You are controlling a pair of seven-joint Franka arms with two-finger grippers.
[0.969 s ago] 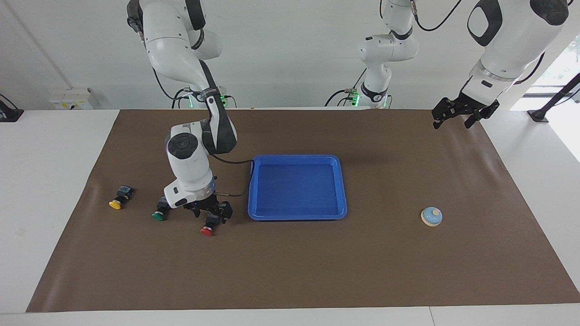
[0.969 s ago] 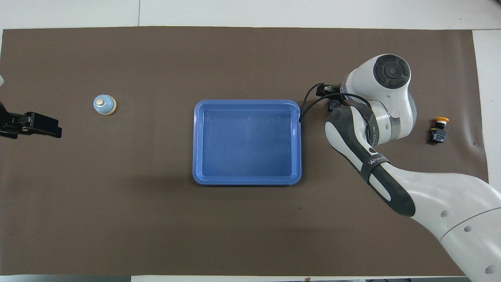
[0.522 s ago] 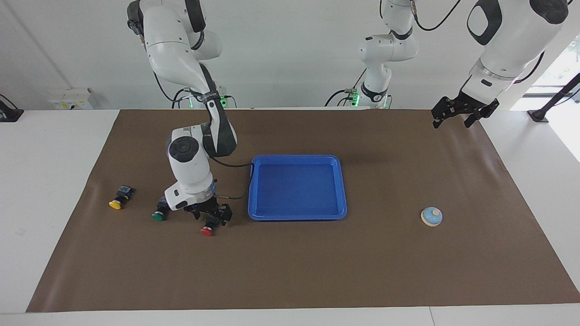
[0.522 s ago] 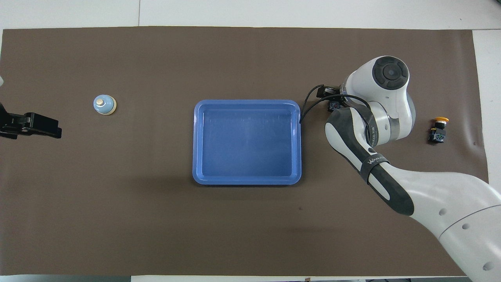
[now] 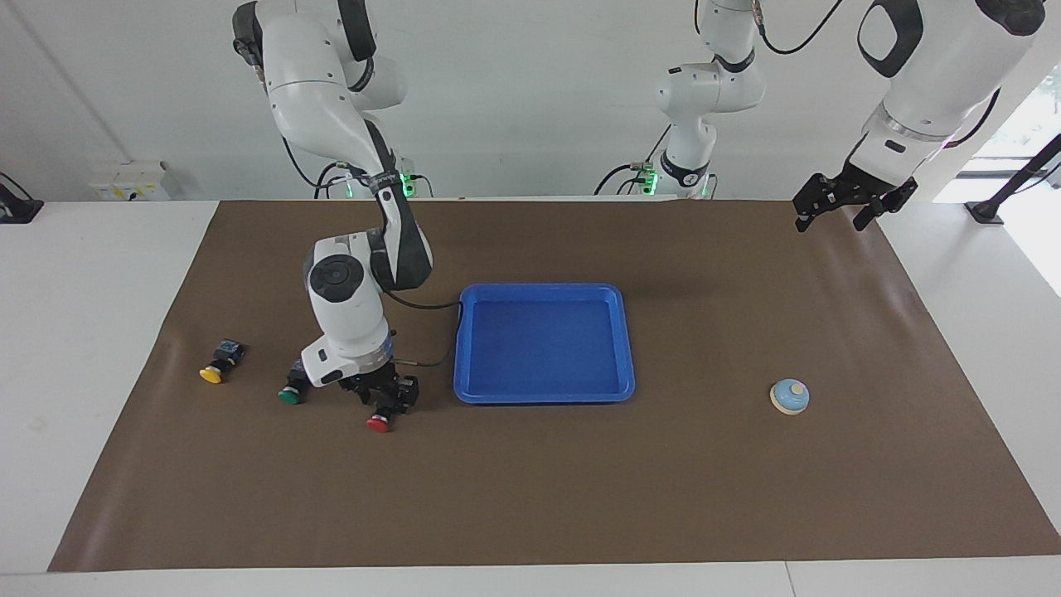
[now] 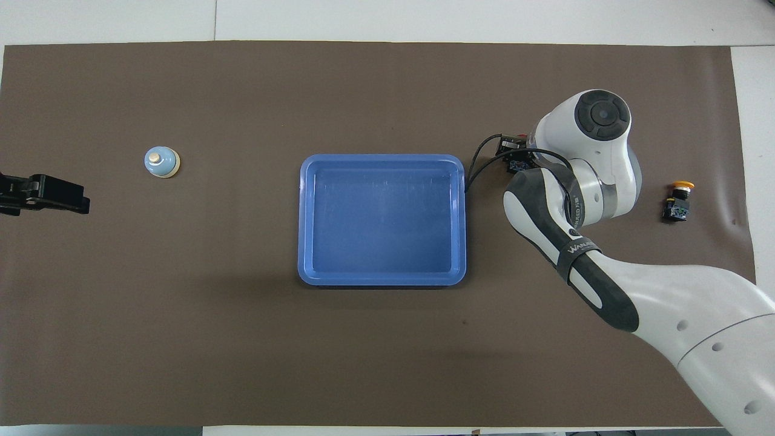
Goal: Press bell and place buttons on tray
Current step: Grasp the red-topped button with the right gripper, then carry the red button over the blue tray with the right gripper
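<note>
Right hand (image 5: 386, 396), lower left of the facing view, sits low on the red button (image 5: 379, 423), just starting to close around its black body. Tray (image 5: 627, 348) lies just beside, toward frame center. Left hand (image 5: 845, 203) waits upper right, fingers spread, empty.

The tray (image 5: 543, 390) is bright blue all over. The bell (image 5: 789, 396) is a light-blue dome on a cream rim, with a cream knob on top. Each button has a black body; their caps are red (image 5: 378, 424), green (image 5: 289, 397) and yellow (image 5: 210, 376). The desk (image 5: 108, 348) is white under a plain brown mat (image 5: 580, 481). Both arms are white with black joints, and the right tool (image 5: 386, 403) and left tool (image 5: 845, 203) are black
</note>
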